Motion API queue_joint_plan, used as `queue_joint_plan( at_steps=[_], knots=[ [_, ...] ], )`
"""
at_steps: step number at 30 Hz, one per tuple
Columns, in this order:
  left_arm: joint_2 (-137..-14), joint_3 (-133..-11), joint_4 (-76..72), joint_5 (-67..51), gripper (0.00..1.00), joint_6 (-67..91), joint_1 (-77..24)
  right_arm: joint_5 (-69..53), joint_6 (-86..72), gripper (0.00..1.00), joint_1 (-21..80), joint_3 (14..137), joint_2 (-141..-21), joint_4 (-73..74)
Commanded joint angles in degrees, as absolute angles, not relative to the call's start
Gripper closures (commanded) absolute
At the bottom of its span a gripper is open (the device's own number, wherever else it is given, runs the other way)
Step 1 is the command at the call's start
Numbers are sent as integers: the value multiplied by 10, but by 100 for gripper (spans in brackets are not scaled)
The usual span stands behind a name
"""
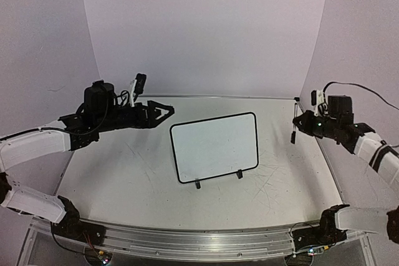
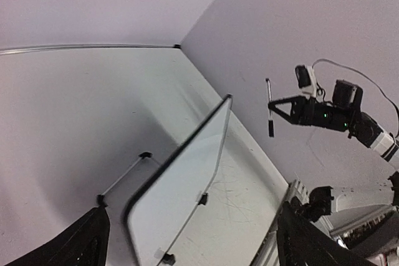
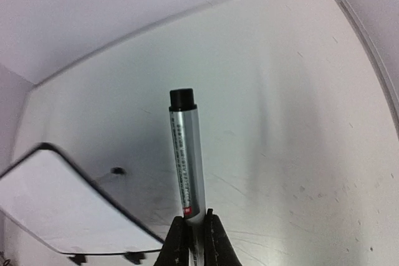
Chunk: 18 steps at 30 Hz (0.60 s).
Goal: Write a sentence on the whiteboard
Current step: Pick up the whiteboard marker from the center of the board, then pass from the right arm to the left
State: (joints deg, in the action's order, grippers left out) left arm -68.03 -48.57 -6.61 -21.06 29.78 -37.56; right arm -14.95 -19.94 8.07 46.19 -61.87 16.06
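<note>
White table bears blank whiteboard; right pincer clamps marker, left pincer gapes empty.

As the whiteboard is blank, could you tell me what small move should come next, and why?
Probably carry the marker toward the open left gripper for uncapping: the right gripper grips it, and its black cap seems on.

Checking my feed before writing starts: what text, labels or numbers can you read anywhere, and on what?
marker, held in the right gripper: fine print along the silver barrel and a small red mark, both too small to read.
whiteboard: blank, no writing on it.
Nothing else in any view carries readable text.
</note>
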Motion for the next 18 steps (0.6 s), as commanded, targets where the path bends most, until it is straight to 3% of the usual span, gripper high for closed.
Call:
queue_joint_plan(
  at_steps=[1, 7, 13, 18],
  knots=[
    [-735, -564, -115, -190, 7, 258, -488, -302, -275, 100, 145, 440, -530, 14],
    [-819, -606, -201, -179, 9, 256, -596, -246, -378, 100, 321, 443, -546, -162],
    [-885, -619, -309, -233, 14, 340, -607, -202, -413, 100, 423, 460, -610, -292],
    [-897, -617, -338, -243, 22, 366, -607, -182, -403, 100, 475, 491, -655, -311]
  ],
)
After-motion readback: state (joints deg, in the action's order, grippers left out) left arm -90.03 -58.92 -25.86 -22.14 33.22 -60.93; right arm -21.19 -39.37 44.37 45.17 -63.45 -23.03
